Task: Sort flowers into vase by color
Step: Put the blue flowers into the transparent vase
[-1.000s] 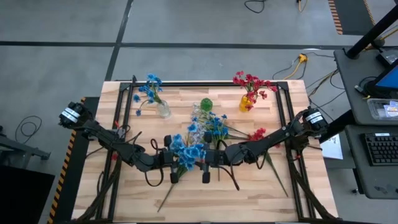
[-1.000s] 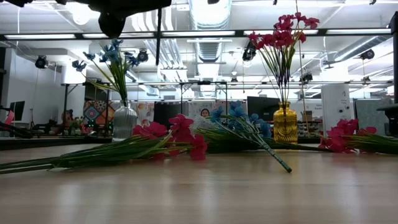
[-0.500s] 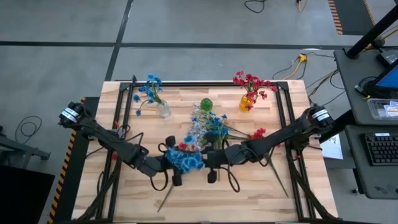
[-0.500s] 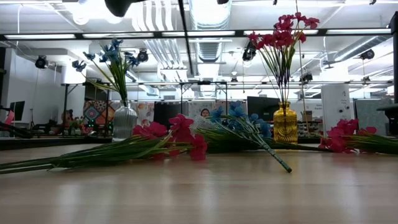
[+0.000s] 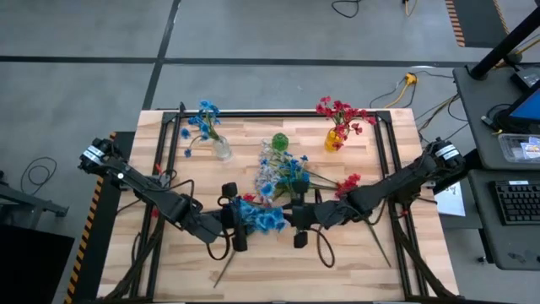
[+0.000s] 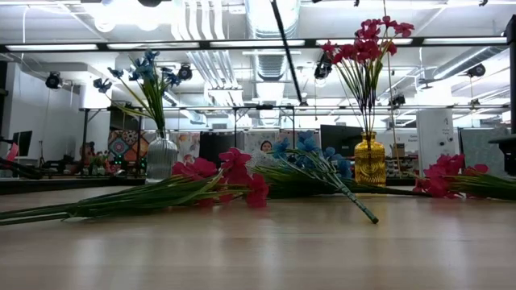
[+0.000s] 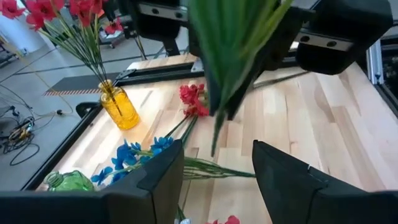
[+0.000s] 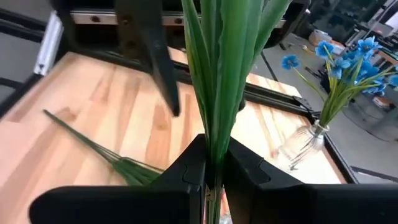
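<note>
A blue flower, its blossoms [image 5: 261, 219] up, hangs above the table's middle between my two grippers. My right gripper [image 5: 294, 221] is shut on its green stem [image 8: 217, 74]. My left gripper [image 7: 217, 150] stands open, and the stem's free lower end [image 7: 214, 146] hangs between its fingers without touching them. In the low view that stem [image 6: 286, 48] hangs tilted from the top of the picture. At the far side stand a clear vase [image 5: 222, 150] with blue flowers, a yellow vase [image 5: 335, 140] with red flowers and a green vase [image 5: 279, 141]. My right gripper pinches the flower's leafy green stem [image 8: 214, 132] between its two fingers [image 8: 189, 163], below the blossoms. The fingers come nearly level from the table's right and lie across the stem. The flower is clear of the table and roughly upright, its stem end hanging free.
Loose blue and white flowers [image 5: 283, 172] lie in a heap at the table's middle. A red flower [image 5: 348, 182] lies to their right, with its stem [image 5: 376, 242] running toward the near edge. Another stem [image 5: 223, 272] lies near the front. Black frame rails [image 5: 384, 143] border the table.
My right gripper has closed its fingers on the stem and drawn toward the table's right edge with the blue flower. My left gripper has risen a little. In the low view the hanging stem has swung from upright to tilted and shifted right.
</note>
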